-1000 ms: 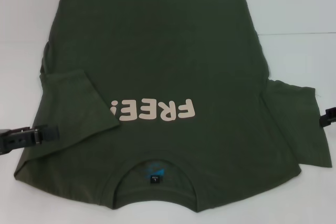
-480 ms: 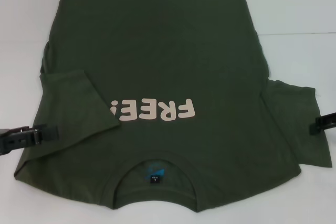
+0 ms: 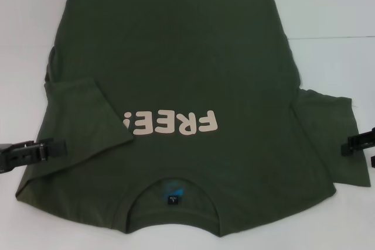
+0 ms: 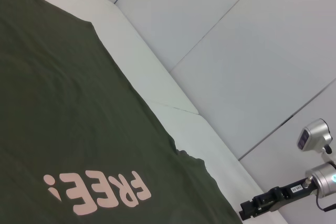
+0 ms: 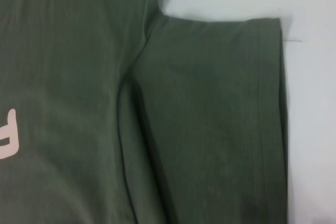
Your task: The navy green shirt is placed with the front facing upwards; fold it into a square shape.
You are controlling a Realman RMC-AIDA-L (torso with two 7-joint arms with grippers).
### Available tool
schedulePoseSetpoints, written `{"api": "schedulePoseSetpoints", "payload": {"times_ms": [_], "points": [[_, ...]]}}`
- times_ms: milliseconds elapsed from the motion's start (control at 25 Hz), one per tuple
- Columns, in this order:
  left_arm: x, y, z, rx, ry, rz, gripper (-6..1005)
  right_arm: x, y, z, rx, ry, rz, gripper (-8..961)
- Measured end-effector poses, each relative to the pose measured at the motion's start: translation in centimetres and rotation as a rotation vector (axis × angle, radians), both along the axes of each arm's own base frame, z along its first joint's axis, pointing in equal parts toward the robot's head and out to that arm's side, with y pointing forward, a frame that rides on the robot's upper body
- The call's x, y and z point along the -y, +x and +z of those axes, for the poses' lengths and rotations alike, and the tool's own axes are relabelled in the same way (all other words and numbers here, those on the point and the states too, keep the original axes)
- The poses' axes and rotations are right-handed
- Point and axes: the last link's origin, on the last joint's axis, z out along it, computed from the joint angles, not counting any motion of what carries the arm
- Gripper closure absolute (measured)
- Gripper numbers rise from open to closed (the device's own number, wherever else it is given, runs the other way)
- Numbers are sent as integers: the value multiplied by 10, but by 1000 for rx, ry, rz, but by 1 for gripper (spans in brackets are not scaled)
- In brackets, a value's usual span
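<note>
Head overhead; right wrist low, close; left wrist wide, slanted.

One navy green shirt [image 3: 176, 74], two claws: left claw [image 3: 55, 147] and right claw [image 3: 347, 144].

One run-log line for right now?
navy green shirt: flat, left sleeve folded in, right sleeve out | left gripper: at shirt's left edge | right gripper: over right sleeve's edge

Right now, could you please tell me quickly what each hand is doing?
Left hand: at the shirt's folded left sleeve edge; open or closed cannot be told.
Right hand: over the flat right sleeve; cannot be told.
</note>
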Motion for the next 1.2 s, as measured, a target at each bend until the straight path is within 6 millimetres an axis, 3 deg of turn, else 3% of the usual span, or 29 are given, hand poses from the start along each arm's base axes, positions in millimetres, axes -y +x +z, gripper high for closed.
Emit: {"api": "schedulePoseSetpoints", "payload": {"times_ms": [1200], "points": [[-4,3,-1,1,2,-15,152,4,1,-7,-77,37,-9,65]]}}
